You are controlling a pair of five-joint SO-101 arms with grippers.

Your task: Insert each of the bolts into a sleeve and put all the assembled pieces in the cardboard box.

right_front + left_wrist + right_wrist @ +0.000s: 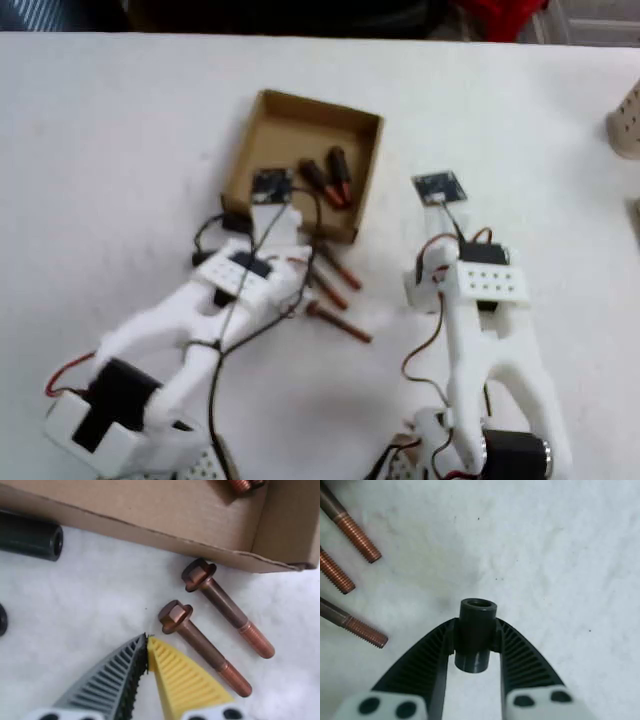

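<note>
Right wrist view: a black sleeve (476, 632) is pinched by the right gripper (475, 626), and three bolts (357, 542) are seen near beside it. If a bolt is pushed in crooked, the sleeve may be twisted out of the grip.

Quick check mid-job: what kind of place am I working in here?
Probably a robotics lab bench or hobby workspace, not a factory line: a plain white table with loose copper bolts, a small cardboard box, and two small arms with exposed wiring.
</note>
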